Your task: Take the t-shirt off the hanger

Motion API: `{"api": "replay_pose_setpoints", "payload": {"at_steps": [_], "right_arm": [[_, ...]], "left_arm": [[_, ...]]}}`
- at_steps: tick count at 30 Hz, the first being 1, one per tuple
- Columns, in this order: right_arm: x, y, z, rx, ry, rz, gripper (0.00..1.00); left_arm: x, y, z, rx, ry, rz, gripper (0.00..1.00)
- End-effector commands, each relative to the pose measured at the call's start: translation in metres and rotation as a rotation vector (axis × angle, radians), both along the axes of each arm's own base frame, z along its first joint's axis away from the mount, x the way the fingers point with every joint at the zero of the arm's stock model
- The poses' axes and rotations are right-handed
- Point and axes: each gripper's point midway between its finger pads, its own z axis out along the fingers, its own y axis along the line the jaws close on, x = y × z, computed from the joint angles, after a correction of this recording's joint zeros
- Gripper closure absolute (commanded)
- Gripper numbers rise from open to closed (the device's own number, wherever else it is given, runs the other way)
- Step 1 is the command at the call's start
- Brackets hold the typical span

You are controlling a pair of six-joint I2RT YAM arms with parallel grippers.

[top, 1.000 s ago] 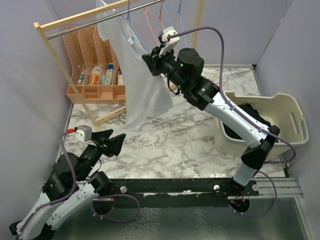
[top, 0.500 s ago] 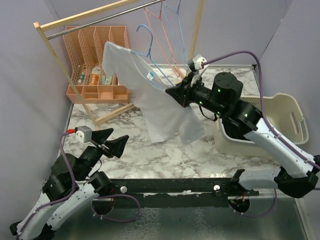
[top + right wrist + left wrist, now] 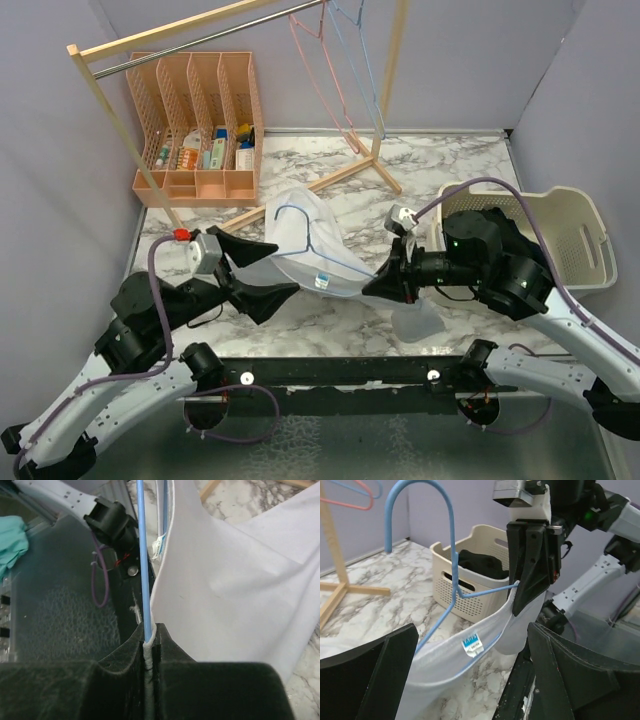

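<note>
From above, the white t-shirt [image 3: 322, 225] sags on its blue hanger [image 3: 304, 230] over the middle of the bench's near edge. The right gripper [image 3: 384, 287] is clamped on the hanger's end. The left wrist view shows the left gripper [image 3: 472, 627] spread wide and holding nothing, and the right wrist view shows jaws pinched tight on the wire beside the cloth.

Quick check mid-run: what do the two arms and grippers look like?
Both the left arm and right arm have white links and black joints. The left gripper and right gripper have broad black fingers. A purple cable loops to a pale camera block on each wrist. A green light shows on the right arm.
</note>
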Motion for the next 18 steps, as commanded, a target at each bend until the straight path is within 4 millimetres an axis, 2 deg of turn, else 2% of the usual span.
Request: {"api": "replay_pose_setpoints", "payload": {"at_steps": [1, 7, 13, 15, 18], "right_arm": [[-0.036, -0.004, 0.023, 0.104, -0.008, 0.158, 0.98], [-0.05, -0.008, 0.034, 0.146, -0.03, 0.223, 0.98], [-0.053, -0.005, 0.025, 0.138, -0.006, 0.252, 0.98], [-0.051, -0.004, 0.019, 0.127, 0.009, 0.248, 0.98], [-0.05, -0.002, 0.013, 0.116, 0.023, 0.245, 0.98]], "left_arm": [[-0.019, -0.028, 0.017, 0.057, -0.078, -0.205, 0.06], [-0.024, -0.053, 0.015, 0.063, -0.065, -0.339, 0.08], [-0.027, -0.066, 0.029, -0.019, -0.092, -0.406, 0.11], [-0.029, -0.069, 0.032, -0.041, -0.093, -0.43, 0.14], [-0.031, -0.076, 0.029, -0.041, -0.062, -0.472, 0.24]]}}
